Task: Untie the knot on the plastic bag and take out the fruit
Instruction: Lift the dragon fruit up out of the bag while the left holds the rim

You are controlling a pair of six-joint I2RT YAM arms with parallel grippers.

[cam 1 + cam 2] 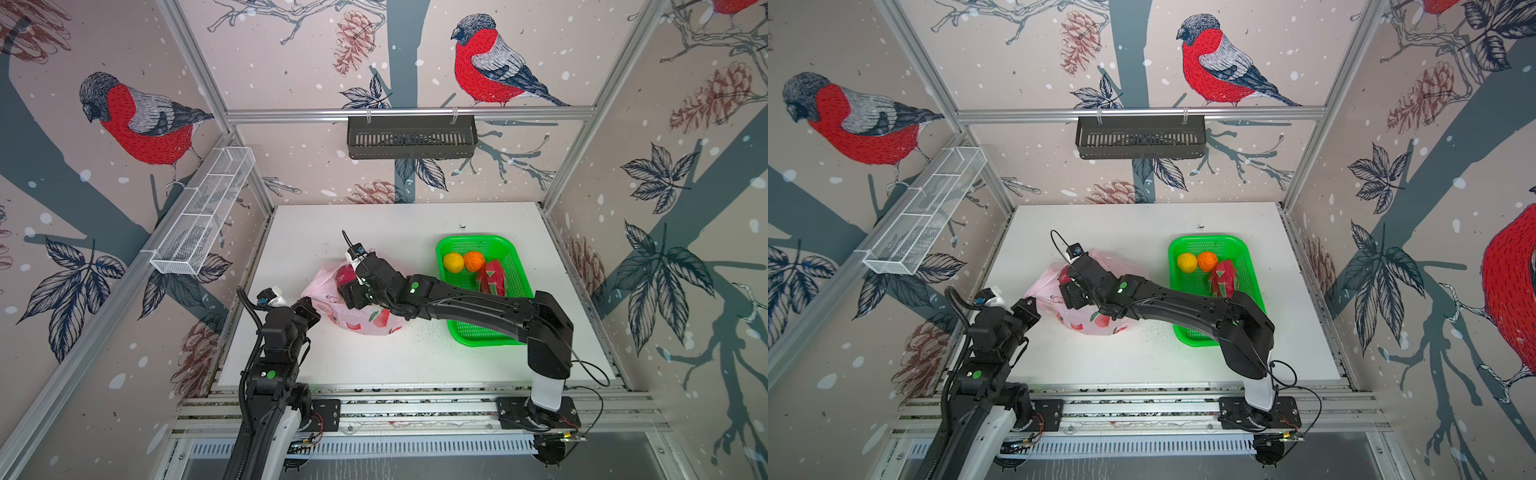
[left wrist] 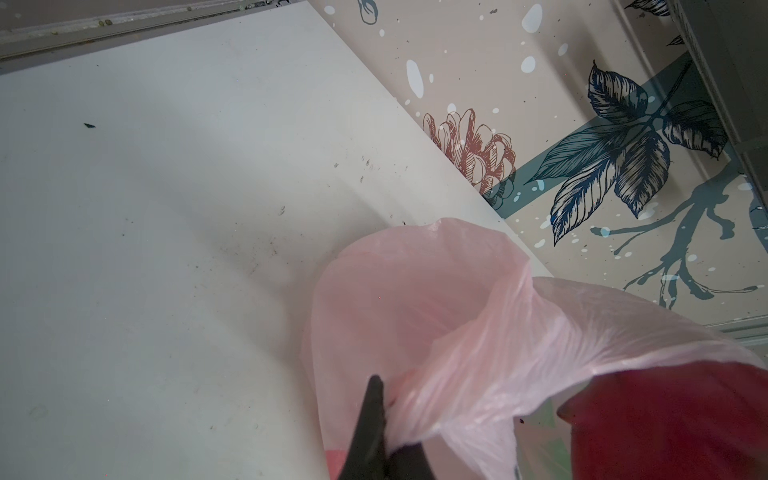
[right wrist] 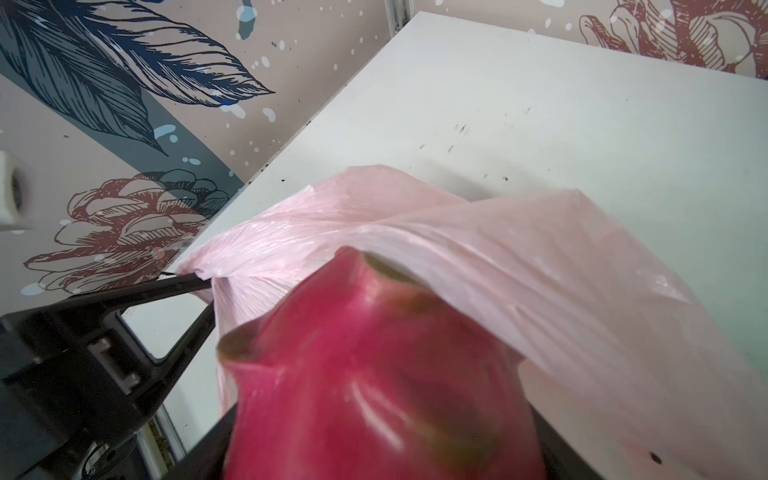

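I am taking a dragon fruit (image 3: 374, 365) from the bag (image 1: 365, 322) — right claw (image 3: 382, 461) grasping it, left claw (image 3: 212, 296) pinching the bag's rim. Next move likely calls for a clean lift — right, to the basket (image 1: 469, 240).

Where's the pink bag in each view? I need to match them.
Both top views: bag left of the green basket.
Left wrist: bag bunched in the left pincer.
Right wrist: bag draped over the dragon fruit.
Shared landmark: the left pincer pinching its edge.
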